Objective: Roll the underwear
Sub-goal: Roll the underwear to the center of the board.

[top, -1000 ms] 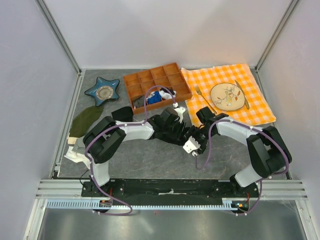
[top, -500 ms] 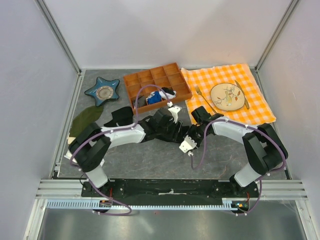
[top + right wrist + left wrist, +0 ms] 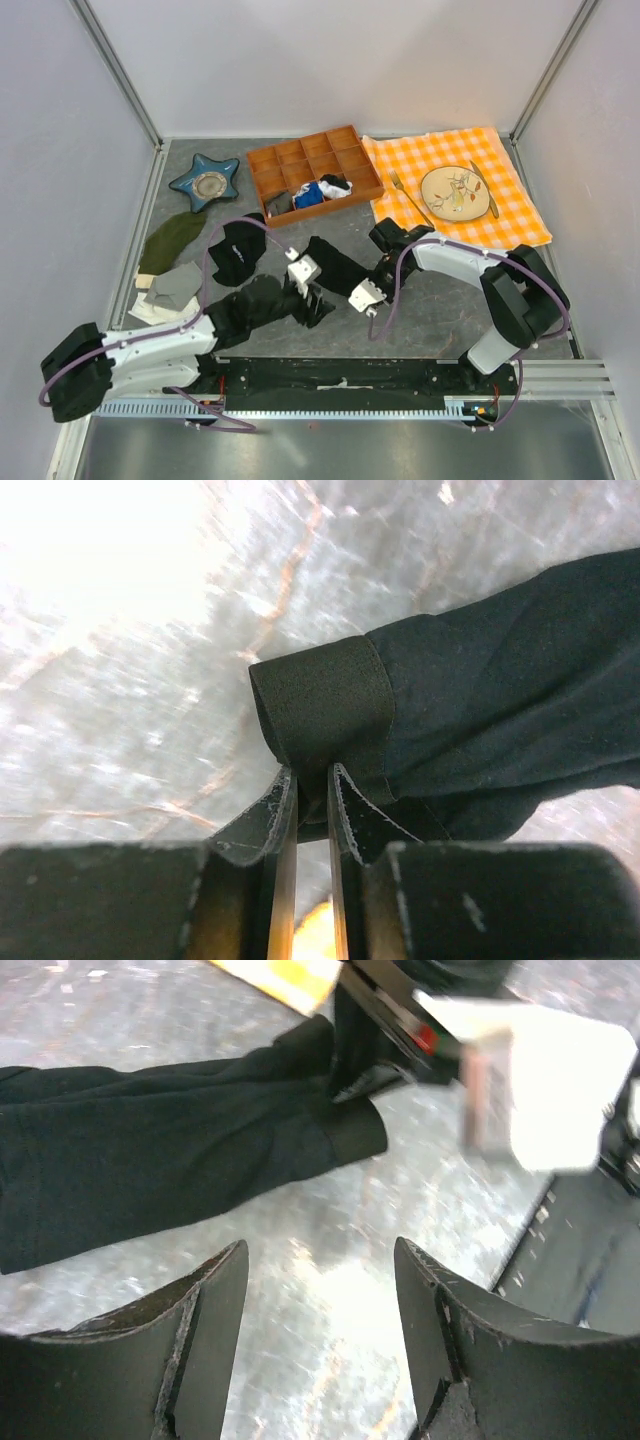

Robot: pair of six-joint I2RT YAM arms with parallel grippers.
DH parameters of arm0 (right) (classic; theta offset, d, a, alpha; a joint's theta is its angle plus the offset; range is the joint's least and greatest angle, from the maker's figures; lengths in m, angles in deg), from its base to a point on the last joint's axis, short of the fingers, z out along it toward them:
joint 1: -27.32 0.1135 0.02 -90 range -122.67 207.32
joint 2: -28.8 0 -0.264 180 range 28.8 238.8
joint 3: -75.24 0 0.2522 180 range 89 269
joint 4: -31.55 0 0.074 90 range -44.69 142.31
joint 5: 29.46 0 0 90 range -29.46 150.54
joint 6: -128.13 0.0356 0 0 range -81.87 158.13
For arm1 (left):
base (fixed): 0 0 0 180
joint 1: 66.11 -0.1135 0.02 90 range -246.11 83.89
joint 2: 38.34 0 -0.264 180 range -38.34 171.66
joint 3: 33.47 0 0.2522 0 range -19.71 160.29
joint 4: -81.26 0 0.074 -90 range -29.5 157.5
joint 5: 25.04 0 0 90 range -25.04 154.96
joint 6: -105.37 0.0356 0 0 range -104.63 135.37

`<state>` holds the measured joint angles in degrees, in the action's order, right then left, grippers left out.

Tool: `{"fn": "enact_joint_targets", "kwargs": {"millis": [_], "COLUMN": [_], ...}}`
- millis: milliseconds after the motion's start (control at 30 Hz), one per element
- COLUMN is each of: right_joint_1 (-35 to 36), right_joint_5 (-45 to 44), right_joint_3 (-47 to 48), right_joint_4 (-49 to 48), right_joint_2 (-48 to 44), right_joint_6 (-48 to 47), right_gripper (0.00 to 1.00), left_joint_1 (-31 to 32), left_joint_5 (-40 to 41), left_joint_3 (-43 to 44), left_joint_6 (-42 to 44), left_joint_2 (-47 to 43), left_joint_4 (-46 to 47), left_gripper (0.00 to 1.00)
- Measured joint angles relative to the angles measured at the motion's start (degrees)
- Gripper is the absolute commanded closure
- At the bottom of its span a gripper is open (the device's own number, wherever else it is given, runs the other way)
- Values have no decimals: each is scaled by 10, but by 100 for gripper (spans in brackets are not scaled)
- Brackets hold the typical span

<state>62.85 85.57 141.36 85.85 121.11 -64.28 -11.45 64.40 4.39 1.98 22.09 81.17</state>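
Right fingers: nearly together, pinched on the folded band edge of the underwear, with black fabric caught between the two tips. From that grip the garment runs off to my right in the wrist view, lying low on the grey bench.

Left fingers: spread wide, holding nothing, bare bench between them. The underwear lies just ahead of their tips, apart from them, as a long black strip. Its banded end is up ahead to the right, where the right fingers clamp it.

Outward, seen from above:
- A smaller black cloth lies to the left of my left fingers.
- A grey folded cloth and an olive-green cloth lie farther left.
- The orange tray sits beyond the underwear, well apart from both sets of fingers.
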Motion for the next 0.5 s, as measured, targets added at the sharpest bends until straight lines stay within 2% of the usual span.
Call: {"fn": "enact_joint_targets", "kwargs": {"millis": [100,233,400,500], "right_joint_1": [4,7,11,11], "right_joint_5": [38,82,118,131], "right_joint_3": [21,46,73,113], "right_joint_4": [66,126,180,208], "right_joint_2": [13,38,74,116], "right_joint_6": [47,135,263,339], "right_gripper": [94,95,96,96], "left_joint_1": [55,127,223,270], "left_joint_5": [1,6,30,61], "left_joint_3": [-86,-160,-187,-177], "left_joint_6": [25,52,102,143], "left_joint_2": [-81,-131,-123,-79], "left_joint_4": [59,121,163,183], "left_gripper": [31,30,29,28]}}
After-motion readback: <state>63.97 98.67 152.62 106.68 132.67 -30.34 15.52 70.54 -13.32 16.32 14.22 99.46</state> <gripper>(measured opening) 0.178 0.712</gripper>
